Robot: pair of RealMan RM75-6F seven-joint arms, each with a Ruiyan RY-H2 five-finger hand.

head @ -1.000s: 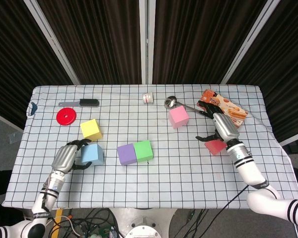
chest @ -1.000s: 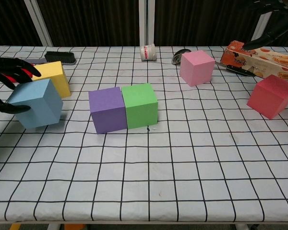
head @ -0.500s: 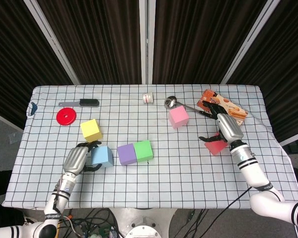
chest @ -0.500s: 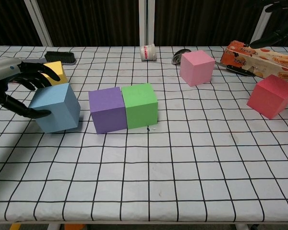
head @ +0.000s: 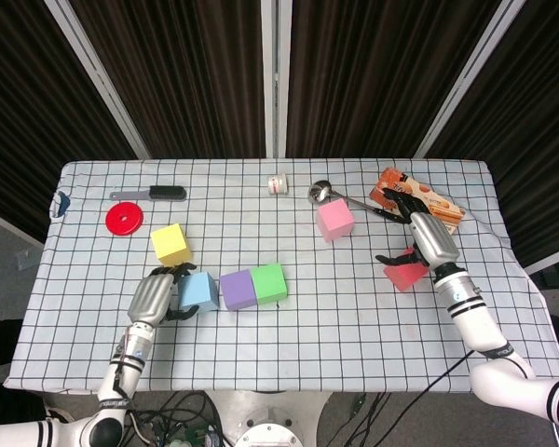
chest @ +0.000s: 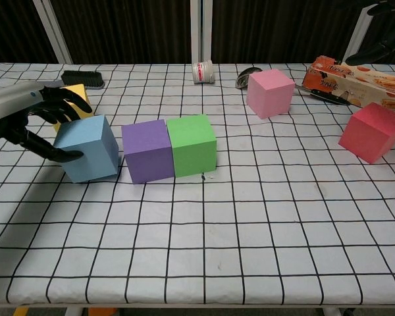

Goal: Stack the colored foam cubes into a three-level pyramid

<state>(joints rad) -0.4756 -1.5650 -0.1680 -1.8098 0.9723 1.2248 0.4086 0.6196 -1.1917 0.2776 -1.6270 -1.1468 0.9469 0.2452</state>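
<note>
Purple cube (head: 236, 290) and green cube (head: 269, 283) stand touching in a row at the table's middle. My left hand (head: 154, 296) grips the light blue cube (head: 201, 291) just left of the purple one; in the chest view this blue cube (chest: 89, 148) sits on the cloth, slightly turned, with a thin gap to the purple cube (chest: 147, 150). The yellow cube (head: 170, 244) lies behind it. The pink cube (head: 335, 221) stands at the back right. My right hand (head: 427, 237) hovers open above the red cube (head: 405, 272), which rests on the table.
A snack packet (head: 419, 198) and a metal ladle (head: 322, 193) lie behind the right hand. A small white roll (head: 278, 184), a black brush (head: 164, 194) and a red disc (head: 124, 219) sit along the back. The checked cloth (head: 335, 326) reaches the front edge.
My left hand has slid the blue cube to the right, from beside the yellow cube up to the purple cube. The right hand has shifted slightly right above the red cube.
</note>
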